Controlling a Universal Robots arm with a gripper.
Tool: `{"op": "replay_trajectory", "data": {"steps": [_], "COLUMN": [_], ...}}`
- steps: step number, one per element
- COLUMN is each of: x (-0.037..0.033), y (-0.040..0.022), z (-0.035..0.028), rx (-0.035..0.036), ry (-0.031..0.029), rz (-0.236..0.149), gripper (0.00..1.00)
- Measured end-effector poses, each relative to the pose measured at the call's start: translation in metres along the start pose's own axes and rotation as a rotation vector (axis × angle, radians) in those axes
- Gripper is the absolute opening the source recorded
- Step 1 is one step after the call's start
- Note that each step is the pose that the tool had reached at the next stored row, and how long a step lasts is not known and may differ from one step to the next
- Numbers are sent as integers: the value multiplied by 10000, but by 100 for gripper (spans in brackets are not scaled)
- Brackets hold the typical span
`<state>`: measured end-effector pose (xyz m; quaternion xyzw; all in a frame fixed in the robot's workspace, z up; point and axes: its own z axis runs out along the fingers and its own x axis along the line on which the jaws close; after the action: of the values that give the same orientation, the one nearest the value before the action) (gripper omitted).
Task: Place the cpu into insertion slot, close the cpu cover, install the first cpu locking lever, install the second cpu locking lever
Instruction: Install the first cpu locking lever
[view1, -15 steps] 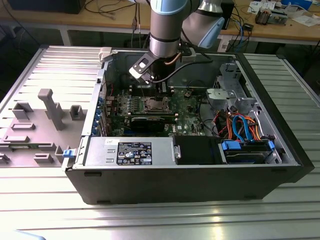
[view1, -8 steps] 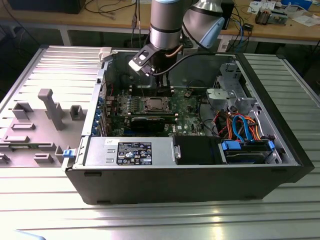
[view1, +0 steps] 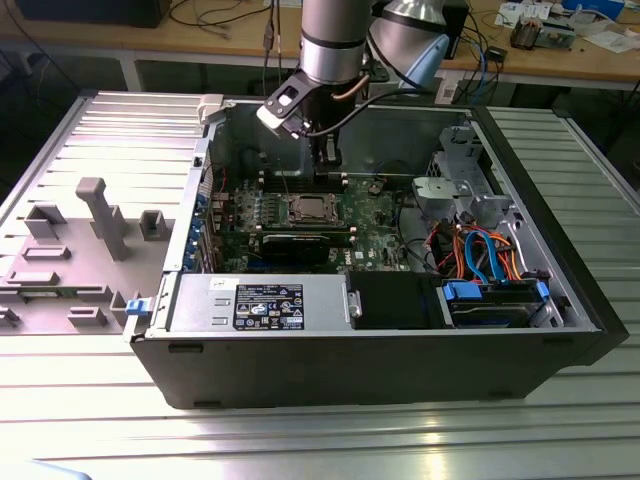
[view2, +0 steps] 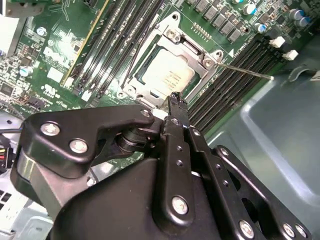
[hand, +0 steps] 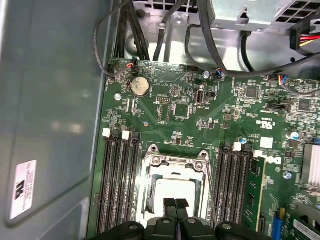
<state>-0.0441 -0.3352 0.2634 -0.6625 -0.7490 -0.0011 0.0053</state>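
Looks like a robotics or electronics lab. Has an open PC case on a ribbed metal table, grey jigs on the exterior view's left, a robot arm above, and wooden benches behind, strewn with cables and boards.

- One robot arm with one gripper.
- One open computer case, with one green circuit board inside it.
- One cpu and one cpu cover.
- Two groups of long memory slots, one on each side of the cpu.
- One round coin battery.
- One power supply box.
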Motion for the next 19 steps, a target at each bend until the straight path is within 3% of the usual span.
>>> {"op": "replay_trajectory", "data": {"steps": [3,9,19], "x": [1,1,1], "y": [0,0,-1], "z": [-59,-63,-61], "rx": [2,4,16], "ry": [-8,-25,-33], "rz": [0,-23,-1461], "gripper": [11,11,11]}}
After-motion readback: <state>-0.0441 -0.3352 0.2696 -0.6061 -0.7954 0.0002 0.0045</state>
